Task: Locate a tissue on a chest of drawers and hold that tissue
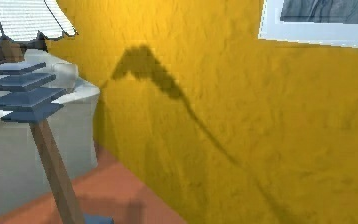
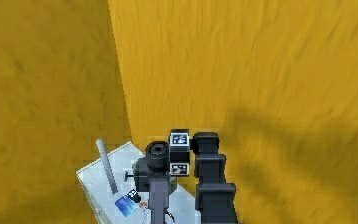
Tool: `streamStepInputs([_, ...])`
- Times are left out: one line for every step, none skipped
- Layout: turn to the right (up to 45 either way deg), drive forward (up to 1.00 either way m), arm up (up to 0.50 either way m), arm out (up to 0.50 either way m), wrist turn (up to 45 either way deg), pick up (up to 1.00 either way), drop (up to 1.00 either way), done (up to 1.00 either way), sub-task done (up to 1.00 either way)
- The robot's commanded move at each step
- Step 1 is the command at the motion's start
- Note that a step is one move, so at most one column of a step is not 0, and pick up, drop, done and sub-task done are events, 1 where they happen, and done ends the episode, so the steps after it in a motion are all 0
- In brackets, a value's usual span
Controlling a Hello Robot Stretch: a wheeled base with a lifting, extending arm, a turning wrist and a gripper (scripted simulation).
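Fingers of the gripper (image 2: pixel 139 183) point toward the arm side view's bottom edge from its dark body, and you cannot tell from these pictures how the jaws stand. Right behind them lies a pale flat top (image 2: pixel 92 178), perhaps that of the chest of drawers, so you cannot tell whether the gripper holds anything either. On that top, just beside the fingers, a thin grey post (image 2: pixel 102 162) stands upright. Nearer the picture's bottom edge lies a small blue-and-white thing (image 2: pixel 125 206). It may be the tissue of your task, but it is too small to be sure, and you cannot tell whether the fingers touch it. To the right of the gripper's body you see the two white marker squares (image 2: pixel 180 138), and behind them the dark arm (image 2: pixel 215 192) rising from the bottom edge. Two yellow walls meet in a corner (image 2: pixel 122 90) beyond the pale top. In the forward view you face a yellow wall (image 1: pixel 207 130) with a framed picture (image 1: pixel 317 20) at the upper right. At the left a white striped lampshade (image 1: pixel 22 18) sits above a leaning brown pole (image 1: pixel 55 165) and flat blue slabs (image 1: pixel 25 90). Behind these stands a pale grey piece of furniture (image 1: pixel 72 125) on a reddish floor (image 1: pixel 117 195).
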Motion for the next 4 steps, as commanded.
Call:
streamStepInputs([0.0,0.0,0.0,0.0,45.0,0.0,0.0,0.0,0.0])
streamStepInputs([0.0,0.0,0.0,0.0,45.0,0.0,0.0,0.0,0.0])
streamStepInputs([0.0,0.0,0.0,0.0,45.0,0.0,0.0,0.0,0.0])
streamStepInputs([0.0,0.0,0.0,0.0,33.0,0.0,0.0,0.0,0.0])
